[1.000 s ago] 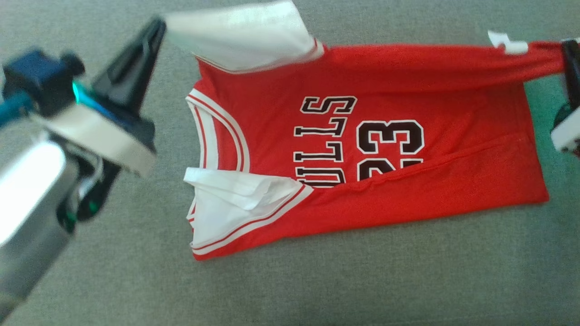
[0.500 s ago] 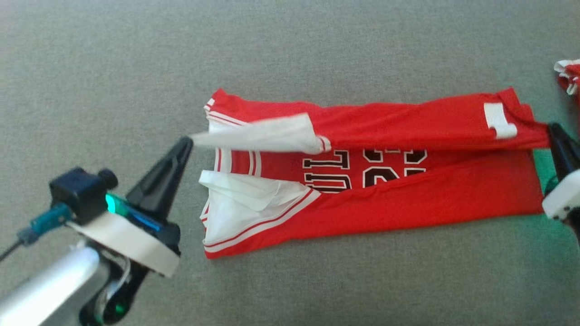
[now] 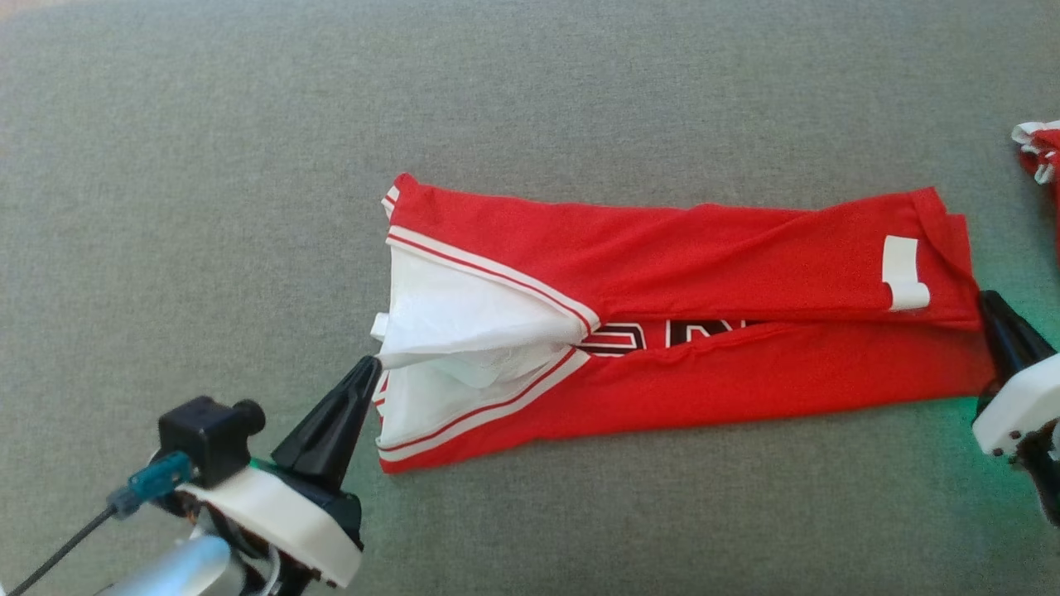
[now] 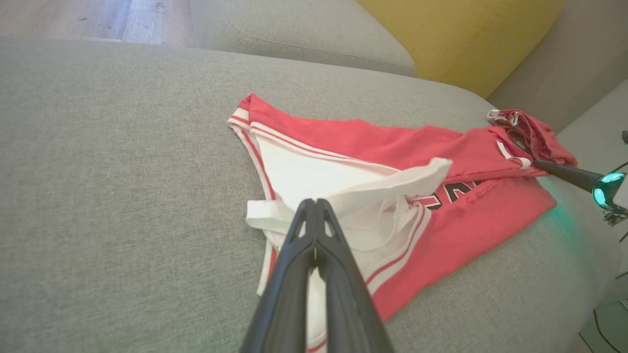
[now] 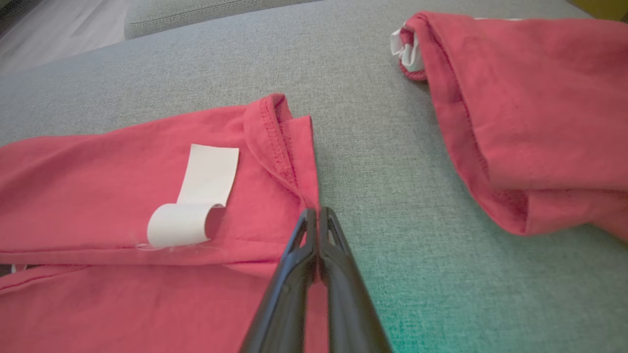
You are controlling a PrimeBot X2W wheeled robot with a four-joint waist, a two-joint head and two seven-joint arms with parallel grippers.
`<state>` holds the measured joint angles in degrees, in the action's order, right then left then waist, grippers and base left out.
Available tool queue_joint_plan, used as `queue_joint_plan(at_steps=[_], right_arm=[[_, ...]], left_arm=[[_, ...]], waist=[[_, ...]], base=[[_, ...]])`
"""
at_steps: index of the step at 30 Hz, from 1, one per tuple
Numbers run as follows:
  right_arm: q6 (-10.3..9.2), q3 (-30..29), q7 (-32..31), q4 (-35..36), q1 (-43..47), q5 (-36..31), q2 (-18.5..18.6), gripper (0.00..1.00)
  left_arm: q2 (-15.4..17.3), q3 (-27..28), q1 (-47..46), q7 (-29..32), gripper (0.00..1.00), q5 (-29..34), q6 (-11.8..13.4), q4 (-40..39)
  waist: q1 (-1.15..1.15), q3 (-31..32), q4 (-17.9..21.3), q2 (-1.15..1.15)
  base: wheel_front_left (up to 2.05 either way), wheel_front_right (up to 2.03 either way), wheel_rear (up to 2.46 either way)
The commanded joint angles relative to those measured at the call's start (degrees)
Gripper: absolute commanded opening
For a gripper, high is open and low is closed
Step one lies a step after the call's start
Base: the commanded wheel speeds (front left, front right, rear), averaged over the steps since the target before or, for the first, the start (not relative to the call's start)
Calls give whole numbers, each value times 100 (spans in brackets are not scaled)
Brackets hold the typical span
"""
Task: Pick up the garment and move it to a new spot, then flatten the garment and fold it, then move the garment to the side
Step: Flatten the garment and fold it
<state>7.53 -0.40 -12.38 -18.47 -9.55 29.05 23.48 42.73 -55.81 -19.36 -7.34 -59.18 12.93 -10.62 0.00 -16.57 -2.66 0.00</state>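
Note:
The garment (image 3: 704,257), a red jersey with white trim and black lettering, lies on the grey sofa cushion (image 3: 580,99). Its far long side is folded to the middle, beside the folded-in near side, but a strip of lettering still shows. At its armhole end, my left gripper (image 3: 370,364) is shut on the white inner flap, as the left wrist view (image 4: 314,202) shows. My right gripper (image 3: 987,300) is shut on the folded hem corner, seen close in the right wrist view (image 5: 318,212). A white label (image 5: 206,176) curls near that corner.
Another red garment (image 3: 1039,149) lies bunched at the cushion's right end, close to my right gripper (image 5: 515,98). A yellow cushion (image 4: 456,34) leans behind the sofa seat. Wooden floor (image 4: 73,19) lies beyond the cushion's far edge.
Both grippers have carried the jersey's far long edge toward me and laid it along the middle, covering most of the lettering. The head view has also shifted.

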Motion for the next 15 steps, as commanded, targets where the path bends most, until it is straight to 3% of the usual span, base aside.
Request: queue_joint_plan(at_steps=[1,2,3,4,5,15], right_arm=[[-4,31,-1,139,21,-43,86,67],[-4,26,23,124,13,-56,65,100],[-4,8,65,109,2,-73,42,100],[-4,-24,116,92,-8,-94,17,100],[-4,-53,169,75,-11,-124,-6,100],[-4,-268,914,107,372,-392,-660,100]], left_arm=[[120,212,-76,-97,0,-6,2,-57],[62,206,-58,-122,16,-20,15,3],[7,197,-40,-137,43,-38,26,52],[-42,198,-24,-163,84,-47,52,98],[-86,213,-13,-218,100,-29,107,146],[-708,604,340,-742,100,716,1016,692]], waist=[[0,29,11,0],[0,59,17,0],[0,98,24,0],[0,143,33,0],[0,197,43,0],[0,901,169,0]], base=[[0,0,0],[0,0,0],[0,0,0],[0,0,0],[0,0,0],[0,0,0]])
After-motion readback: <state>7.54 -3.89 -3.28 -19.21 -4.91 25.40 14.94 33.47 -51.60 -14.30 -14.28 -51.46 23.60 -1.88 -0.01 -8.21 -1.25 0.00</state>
